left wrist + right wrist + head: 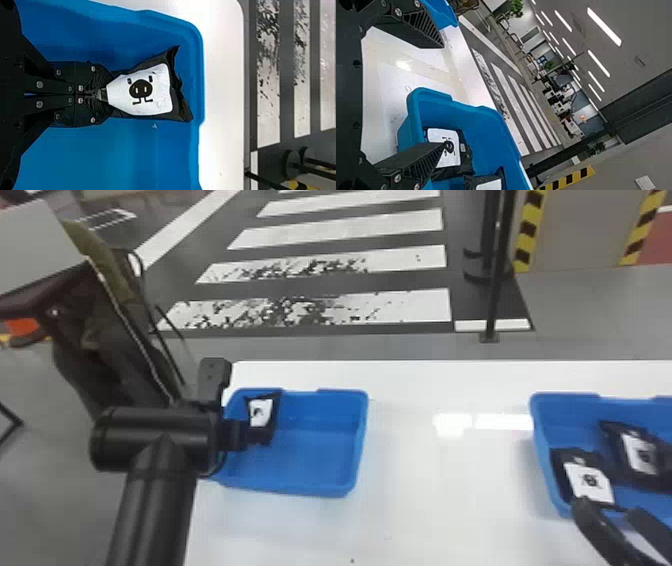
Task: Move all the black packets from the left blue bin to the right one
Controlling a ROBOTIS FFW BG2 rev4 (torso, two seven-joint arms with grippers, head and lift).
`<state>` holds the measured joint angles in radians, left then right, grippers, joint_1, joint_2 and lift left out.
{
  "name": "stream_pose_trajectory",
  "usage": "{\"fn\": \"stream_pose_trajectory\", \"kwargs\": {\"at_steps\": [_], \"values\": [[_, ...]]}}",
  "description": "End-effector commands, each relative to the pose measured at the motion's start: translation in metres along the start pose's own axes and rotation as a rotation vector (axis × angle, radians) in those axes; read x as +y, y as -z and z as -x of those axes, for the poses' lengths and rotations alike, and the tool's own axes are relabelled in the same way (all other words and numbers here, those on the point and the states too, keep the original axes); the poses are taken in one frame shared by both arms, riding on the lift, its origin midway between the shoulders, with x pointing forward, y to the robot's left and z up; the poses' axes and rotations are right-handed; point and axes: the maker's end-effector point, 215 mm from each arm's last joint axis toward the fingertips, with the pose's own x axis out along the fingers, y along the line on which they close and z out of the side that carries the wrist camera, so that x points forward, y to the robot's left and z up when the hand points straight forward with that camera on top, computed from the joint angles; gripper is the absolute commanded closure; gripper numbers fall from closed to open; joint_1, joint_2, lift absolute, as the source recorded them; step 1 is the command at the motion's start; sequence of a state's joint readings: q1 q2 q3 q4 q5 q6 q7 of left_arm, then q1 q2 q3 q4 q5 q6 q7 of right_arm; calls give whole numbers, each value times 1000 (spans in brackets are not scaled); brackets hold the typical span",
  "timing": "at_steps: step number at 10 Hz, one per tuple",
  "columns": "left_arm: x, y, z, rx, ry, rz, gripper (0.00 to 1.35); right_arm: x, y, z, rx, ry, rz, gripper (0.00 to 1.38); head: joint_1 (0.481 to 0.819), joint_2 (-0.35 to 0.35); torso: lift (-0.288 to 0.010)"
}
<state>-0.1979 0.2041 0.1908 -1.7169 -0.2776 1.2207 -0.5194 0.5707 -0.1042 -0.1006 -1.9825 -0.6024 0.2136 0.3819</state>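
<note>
- At the left of the head view, my left arm reaches over the rim of the left blue bin (290,491), and my left gripper (244,435) is low inside it.
- My left gripper is clenched on the narrow end of a black packet (260,412), its fingers nearly together in the left wrist view. I cannot tell if the packet touches the bin floor.
- That packet is in the left blue bin, at its far left part; its white label (140,90) bears a black pig face.
- The white table (440,500) carries both bins, with a bare stretch between them.
- Beyond the table, white crossing stripes (350,225) run across the dark floor, and to their right stands a thin black post (495,290).
- The right blue bin (542,460) holds black packets: one with a white label (589,482) near its left wall, another (642,455) farther back to the right.
- My right gripper (606,510) is at the near side of the right blue bin, fingers spread wide, with nothing grasped; I cannot tell if it touches a packet.
</note>
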Motion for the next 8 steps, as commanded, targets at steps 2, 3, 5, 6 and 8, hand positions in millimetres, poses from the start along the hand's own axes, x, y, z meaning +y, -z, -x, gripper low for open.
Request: {"fn": "stream_pose_trajectory", "kwargs": {"at_steps": [2, 3, 5, 6, 8], "values": [[-78, -28, 26, -124, 153, -97, 1207, 5, -3, -2, 0, -16, -2, 156, 695, 222, -140], [-127, -33, 37, -158, 248, -150, 1207, 12, -8, -7, -2, -41, -1, 156, 695, 182, -140], [-230, -22, 56, -178, 464, -241, 1207, 28, -15, -18, 2, -99, -5, 156, 695, 78, -140], [-279, -14, 67, -180, 573, -281, 1208, 39, -19, -25, -4, -133, -18, 156, 695, 19, -140], [-331, -2, 82, -166, 684, -342, 1207, 62, -27, -45, -15, -196, -34, 153, 695, -57, -140]]}}
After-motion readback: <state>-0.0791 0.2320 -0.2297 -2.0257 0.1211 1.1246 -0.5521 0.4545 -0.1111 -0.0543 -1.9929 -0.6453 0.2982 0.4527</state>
